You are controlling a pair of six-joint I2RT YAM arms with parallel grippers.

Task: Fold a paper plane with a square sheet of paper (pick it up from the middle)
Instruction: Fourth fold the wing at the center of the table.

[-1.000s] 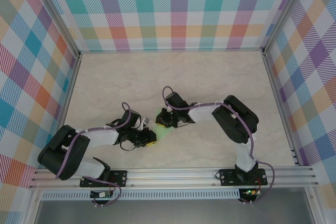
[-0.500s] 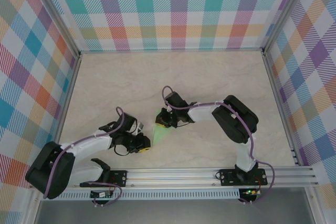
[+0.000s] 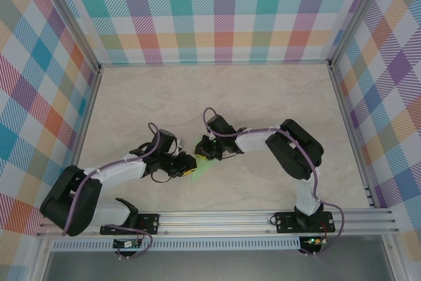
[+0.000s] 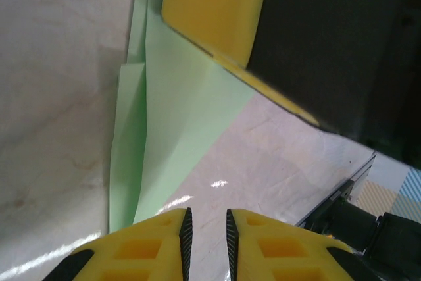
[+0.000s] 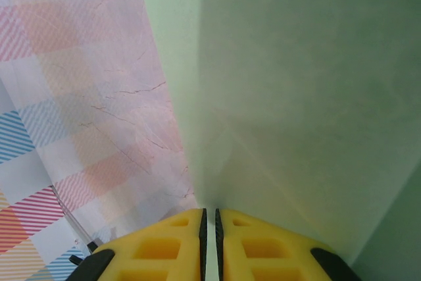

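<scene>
Overhead rear view, two close wrist views, all on green paper (image 4: 177, 97).

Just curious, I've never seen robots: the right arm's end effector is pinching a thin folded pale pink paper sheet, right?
Not quite: the thin folded paper sheet is pale green, not pink. The right wrist view shows it pinched in the right end effector.

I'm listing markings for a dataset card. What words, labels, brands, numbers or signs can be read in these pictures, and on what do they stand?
None can be read.
The green paper is plain and unmarked.
The yellow fingers carry no marks.
The walls show only a check pattern.
The small board below the rail is too small to read.
</scene>
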